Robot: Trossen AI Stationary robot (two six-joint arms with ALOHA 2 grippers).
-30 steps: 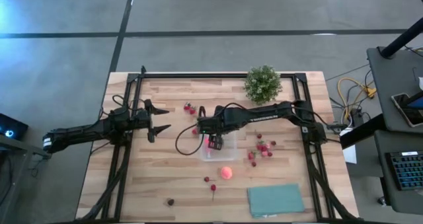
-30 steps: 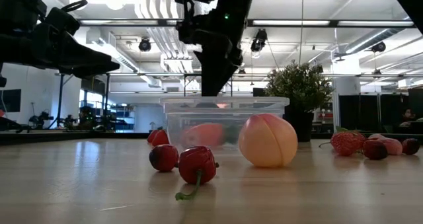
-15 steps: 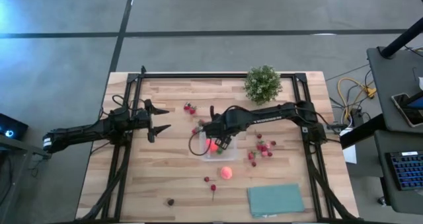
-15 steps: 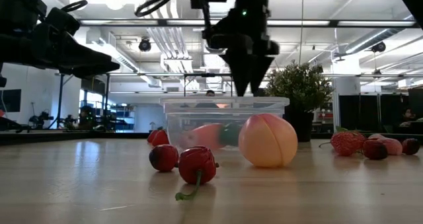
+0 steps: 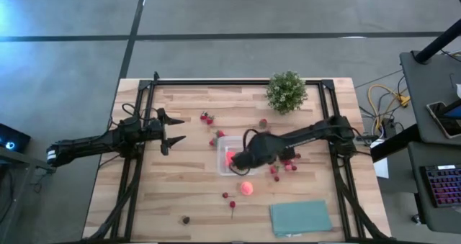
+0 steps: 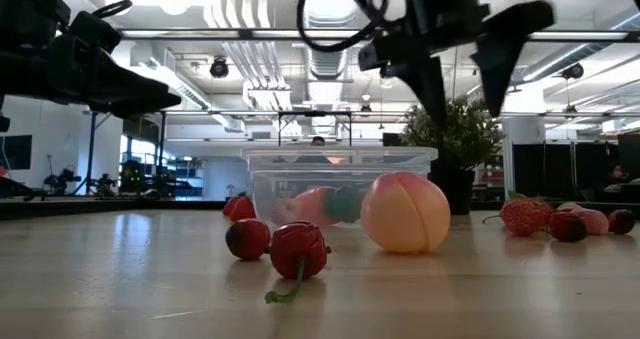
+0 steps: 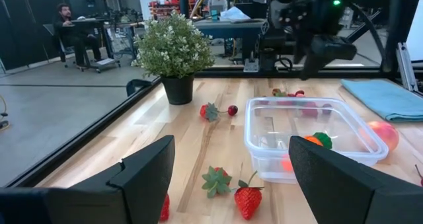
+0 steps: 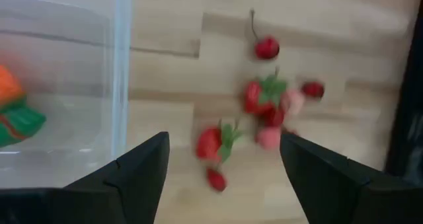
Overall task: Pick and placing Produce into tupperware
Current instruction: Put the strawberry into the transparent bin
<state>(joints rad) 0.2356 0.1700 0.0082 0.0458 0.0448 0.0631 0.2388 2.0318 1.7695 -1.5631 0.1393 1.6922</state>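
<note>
The clear tupperware (image 5: 222,147) stands mid-table; it also shows in the low view (image 6: 340,164) and the left wrist view (image 7: 264,128). An orange-red piece with a green end (image 8: 14,112) lies inside it. My right gripper (image 5: 243,160) hangs open and empty just past the tupperware's right side (image 8: 122,65); in the low view (image 6: 465,79) its fingers stand wide apart. A peach ball (image 5: 247,188) rests on the table near the tupperware. A cluster of strawberries (image 5: 287,162) lies to its right. My left gripper (image 5: 173,133) waits open at the table's left.
A potted plant (image 5: 287,91) stands at the far edge and a teal cloth (image 5: 300,217) lies at the near right. Loose strawberries (image 5: 207,118) lie far left of the tupperware. Cherries (image 5: 229,199) and a dark piece (image 5: 186,219) lie near the front. People sit beyond the table (image 7: 66,26).
My right gripper has gone from over the tupperware's left part toward the table's right edge, rising a little and turning. The orange-red piece stays in the tupperware and has shifted slightly.
</note>
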